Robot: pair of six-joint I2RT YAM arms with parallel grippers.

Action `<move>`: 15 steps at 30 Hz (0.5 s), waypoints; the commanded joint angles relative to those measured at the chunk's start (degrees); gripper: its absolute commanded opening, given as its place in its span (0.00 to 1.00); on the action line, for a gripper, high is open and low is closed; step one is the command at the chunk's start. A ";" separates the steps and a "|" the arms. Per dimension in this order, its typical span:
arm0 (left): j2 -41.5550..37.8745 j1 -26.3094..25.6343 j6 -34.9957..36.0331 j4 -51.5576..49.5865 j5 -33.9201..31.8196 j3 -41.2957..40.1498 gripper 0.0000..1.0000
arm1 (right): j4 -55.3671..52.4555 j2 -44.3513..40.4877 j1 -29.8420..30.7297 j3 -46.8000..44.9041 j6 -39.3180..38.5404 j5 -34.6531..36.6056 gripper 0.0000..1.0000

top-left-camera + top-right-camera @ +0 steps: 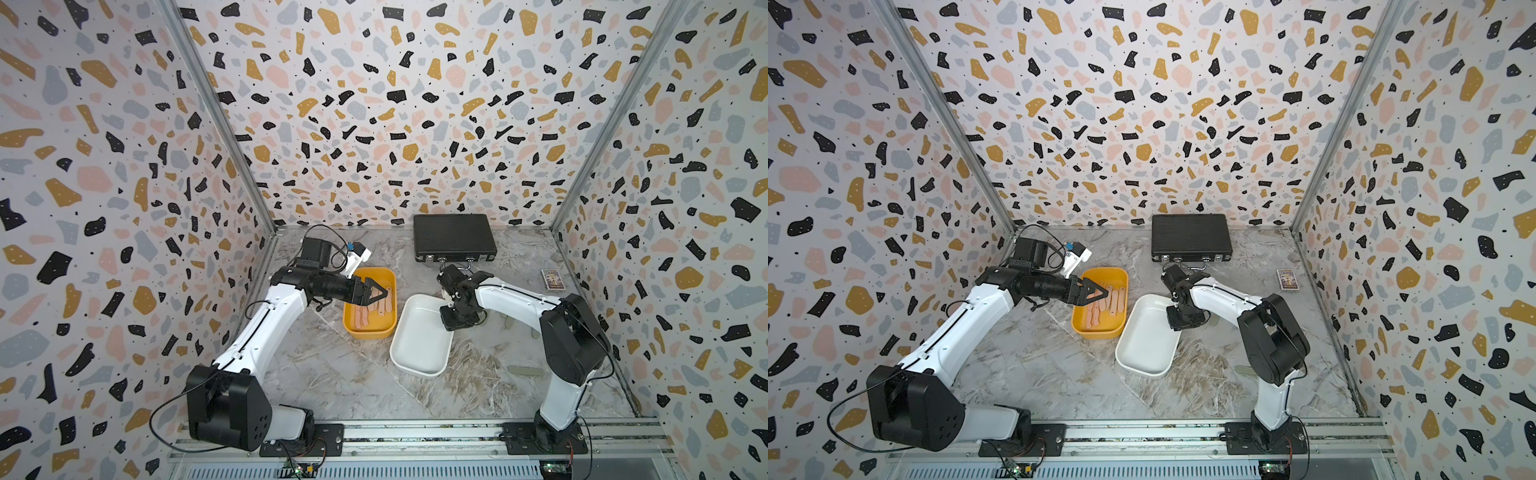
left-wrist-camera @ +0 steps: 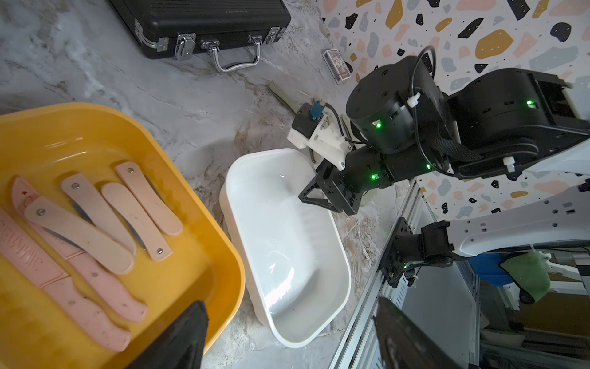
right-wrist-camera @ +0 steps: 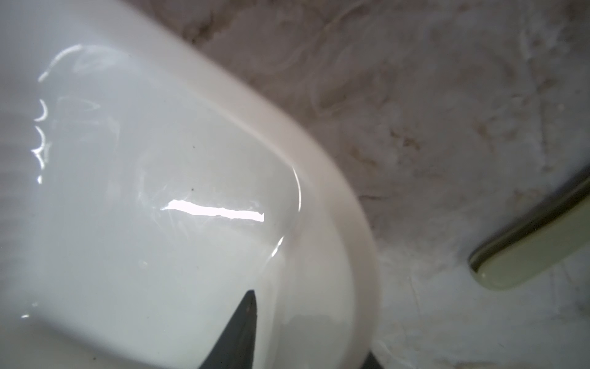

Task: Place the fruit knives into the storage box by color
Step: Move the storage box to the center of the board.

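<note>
Our left gripper hangs wide open and empty over the yellow tub, where the pink knives lie. One has raised letters we cannot read. Our right gripper has a finger on each side of the rim of the white tub. We cannot tell if it pinches. A green knife lies to its right.

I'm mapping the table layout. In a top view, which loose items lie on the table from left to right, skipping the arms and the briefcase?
Yellow tub → white tub → green knife → card box.
</note>
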 commanded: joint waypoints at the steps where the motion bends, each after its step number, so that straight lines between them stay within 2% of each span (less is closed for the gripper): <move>1: -0.62 -0.23 -0.16 1.45 1.62 -0.59 0.83 | -2.53 1.20 -1.80 3.22 -2.03 1.43 0.27; 6: -0.23 -0.24 -0.23 1.70 1.55 -0.60 0.83 | -3.93 3.93 -3.53 8.23 -3.48 1.58 0.16; 15: 0.87 -0.21 -0.10 0.75 0.60 1.11 0.83 | -5.67 9.94 -5.22 16.99 -4.69 0.92 0.10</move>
